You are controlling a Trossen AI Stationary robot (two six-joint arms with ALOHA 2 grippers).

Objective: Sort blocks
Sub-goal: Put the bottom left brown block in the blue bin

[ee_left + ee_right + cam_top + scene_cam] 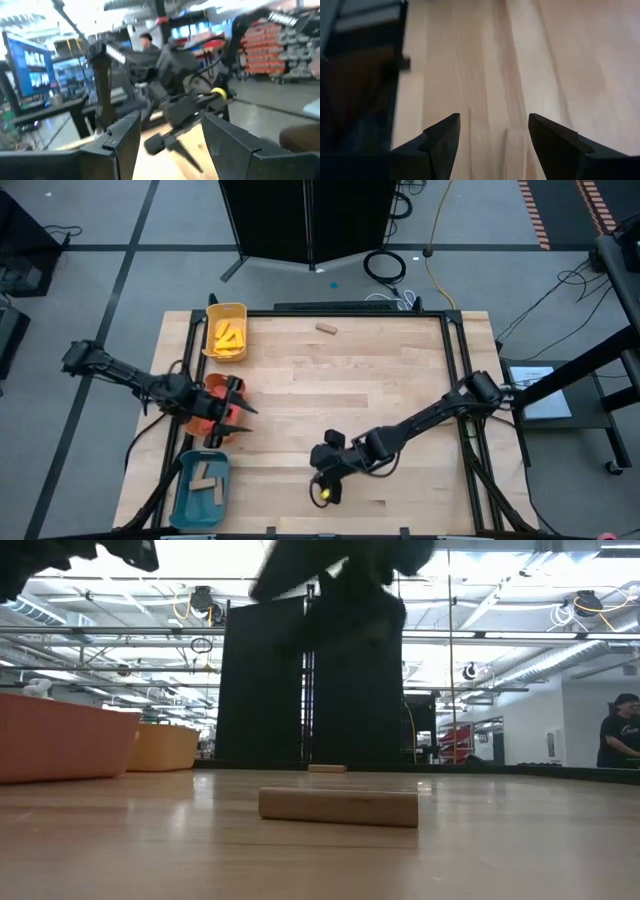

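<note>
R claw (pixel 325 492) sits low over the table (pixel 400 380), near the front edge, fingers (pixel 442 137) spread wide w/ a tan block on the table between them in the right wrist view – holding nothing. In the high view a small yellow spot (pixel 324 494) shows right at its tip; can't tell if that's a block or part of the arm.

L claw (pixel 235 420) hangs over the orange tray (pixel 205 402) at the table's left side, fingers (pixel 125 135) well apart, nothing gripped.

Blocks rel. to the claws:
- Yellow blocks (pixel 229 337) lie in the yellow tray (pixel 226 311), just beyond the L claw toward the table's far edge.
- Tan blocks (pixel 208 479) lie in the teal tray (pixel 186 510), just on the near side of the L claw, well to the left of the R claw.
- One tan block (pixel 326 328) lies alone on the table near the far edge, well apart from both claws; low view shows it small in the distance (pixel 327 769).
- Low view also has a tan block (pixel 338 806) lying flat on the table up close, under the dark arm bulk overhead; not made out in the high view.

Person (pixel 620 735) stands in the room beyond the table.
</note>
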